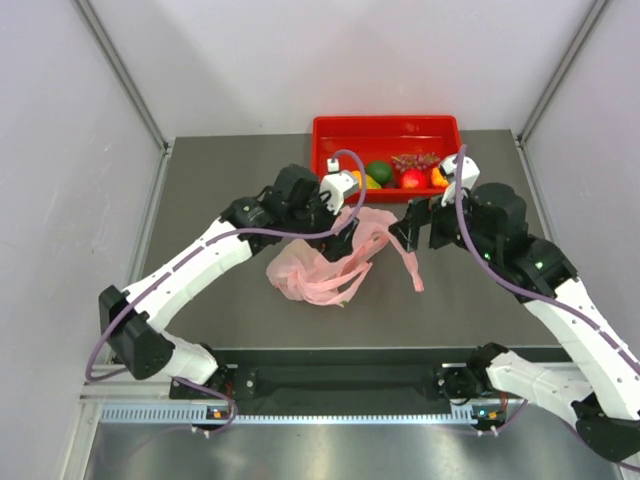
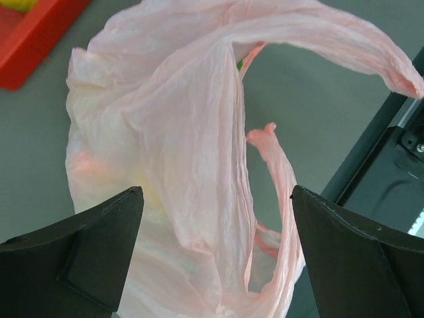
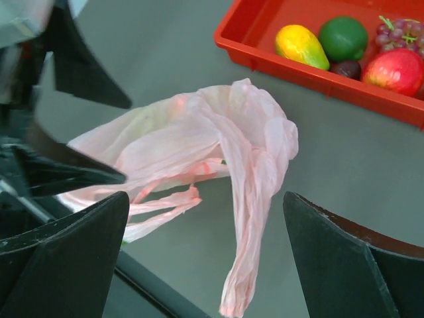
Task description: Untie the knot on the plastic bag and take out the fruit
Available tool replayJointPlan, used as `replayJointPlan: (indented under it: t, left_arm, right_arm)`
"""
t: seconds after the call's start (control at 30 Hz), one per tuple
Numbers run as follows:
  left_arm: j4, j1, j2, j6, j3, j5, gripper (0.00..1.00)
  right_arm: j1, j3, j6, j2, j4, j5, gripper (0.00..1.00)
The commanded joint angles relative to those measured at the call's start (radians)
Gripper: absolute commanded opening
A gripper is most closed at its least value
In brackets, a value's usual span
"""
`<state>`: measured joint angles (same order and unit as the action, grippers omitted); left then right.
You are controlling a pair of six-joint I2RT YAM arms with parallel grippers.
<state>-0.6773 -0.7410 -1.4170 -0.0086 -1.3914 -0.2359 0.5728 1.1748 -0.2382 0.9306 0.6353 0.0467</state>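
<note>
From above, the plastic bag [image 1: 318,268] is lying crumpled on the grey table [image 1: 220,190], near the middle and just in front of the red tray [image 1: 385,127]. Its long axis is running diagonally: the bunched body is sitting toward the near left, and the handle end is pointing far right, toward the tray. One handle strip [image 1: 413,268] is trailing back toward the near edge. The left gripper [image 1: 346,233] is hovering over the bag's far end and the right gripper [image 1: 408,232] is hovering beside the strip, both with claws spread.

The left wrist camera is looking down between two fingers [image 2: 99,252] standing wide apart and clamping nothing. The bag is spreading beneath them, with its body at the left. One handle is arching to the upper right and a second is curling down the right side; their ends are lying apart. Faint yellow and orange tints are showing through the plastic, too blurred to name any fruit.

The right wrist camera is showing its own claws wide apart too, gripping nothing. The bag is lying between them and the tray, with its body stretching left and a handle loop drooping toward the camera. In the tray a yellow-green fruit [image 3: 301,45], a dark green round fruit [image 3: 343,38], grapes [image 3: 397,30] and a red fruit [image 3: 396,69] are sitting.
</note>
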Motion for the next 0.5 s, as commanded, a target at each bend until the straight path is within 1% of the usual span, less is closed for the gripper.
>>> replayJointPlan:
  t: [0.0,0.13,0.27,0.33,0.37,0.4,0.47]
  left_arm:
    - [-0.01,-0.031,-0.051,0.079,-0.07,0.062,0.99]
    - [-0.019,-0.069,-0.121,0.096,-0.067,0.131,0.99]
    - [-0.042,-0.087,-0.186,0.105,-0.067,0.197,0.95]
    - [-0.047,-0.087,-0.194,0.107,-0.066,0.227,0.9]
    - [-0.045,-0.089,-0.195,0.105,-0.064,0.263,0.88]
    - [-0.033,-0.087,-0.192,0.101,-0.061,0.273,0.85]
    - [-0.016,-0.089,-0.178,0.098,-0.06,0.277,0.82]
  right_arm:
    - [-0.013,0.029,-0.033,-0.035,0.006,0.044,1.0]
    - [-0.014,-0.023,-0.047,-0.07,0.003,0.117,1.0]
    - [-0.013,-0.085,-0.081,-0.121,-0.026,0.183,1.0]
    - [-0.013,-0.121,-0.093,-0.15,-0.045,0.22,1.0]
    - [-0.013,-0.13,-0.096,-0.157,-0.046,0.229,0.99]
    - [-0.013,-0.138,-0.098,-0.161,-0.051,0.249,0.98]
    - [-0.013,-0.164,-0.098,-0.171,-0.055,0.272,0.97]
